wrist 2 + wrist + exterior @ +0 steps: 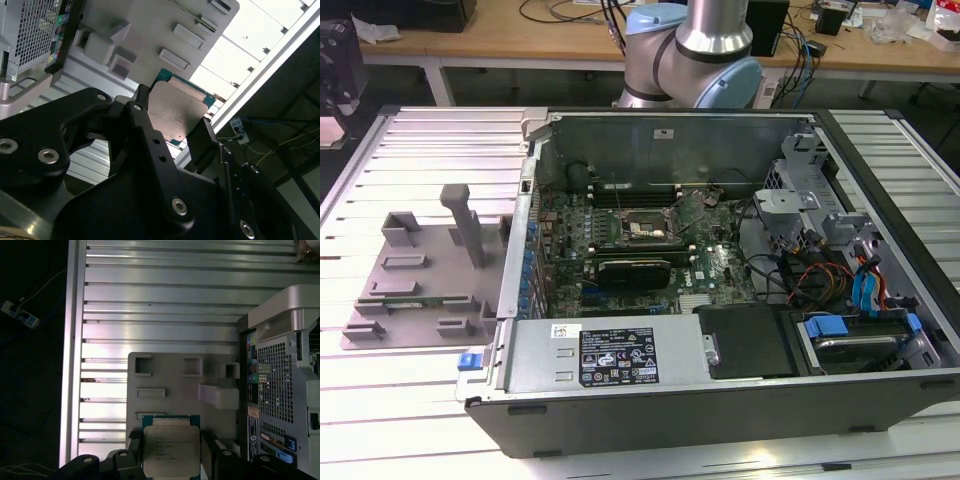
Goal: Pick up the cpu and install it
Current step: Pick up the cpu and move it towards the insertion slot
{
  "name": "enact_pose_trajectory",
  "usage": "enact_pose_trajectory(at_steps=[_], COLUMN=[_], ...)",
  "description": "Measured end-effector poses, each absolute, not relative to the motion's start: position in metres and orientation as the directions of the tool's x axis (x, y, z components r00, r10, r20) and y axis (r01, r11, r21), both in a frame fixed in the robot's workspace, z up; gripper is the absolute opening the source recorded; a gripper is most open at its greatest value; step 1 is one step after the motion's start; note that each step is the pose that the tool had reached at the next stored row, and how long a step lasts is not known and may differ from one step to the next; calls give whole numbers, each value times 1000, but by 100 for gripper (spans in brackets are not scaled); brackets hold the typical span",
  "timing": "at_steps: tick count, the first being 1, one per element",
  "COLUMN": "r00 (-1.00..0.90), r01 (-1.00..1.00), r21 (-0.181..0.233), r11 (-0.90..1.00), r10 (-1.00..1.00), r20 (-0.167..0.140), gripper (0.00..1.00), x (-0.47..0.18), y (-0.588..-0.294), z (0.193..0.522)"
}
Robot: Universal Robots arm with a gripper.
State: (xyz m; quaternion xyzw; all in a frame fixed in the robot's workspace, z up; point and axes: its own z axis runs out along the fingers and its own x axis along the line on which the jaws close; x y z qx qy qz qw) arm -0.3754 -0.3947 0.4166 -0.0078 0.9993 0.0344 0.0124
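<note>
The cpu [171, 450] is a small square chip with a silver-grey metal top on a green board. It sits between my gripper's [171, 454] two black fingers, which are shut on its opposite edges. The second wrist view shows the same grip: the cpu [177, 112] is pinched in the gripper [174, 119] well above the grey fixture plate [150, 30]. In the exterior view the dark square socket [642, 232] lies open-topped on the motherboard inside the computer case [720, 390].
The grey fixture plate [420, 270] with raised blocks lies on the slatted metal table at the exterior view's left, beside the case. A long black expansion card [635, 270] sits just in front of the socket. Cables and drive bays [850, 290] crowd the case's right side. The arm [690, 50] rises behind the case.
</note>
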Motion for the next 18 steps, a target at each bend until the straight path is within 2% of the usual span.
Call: enact_pose_trajectory(at_steps=[18], r00=[-1000], r01=[-17], r21=[69], r11=[998], r10=[-15], r20=[-25], gripper=[55], x=[-344], y=[-395], z=[417])
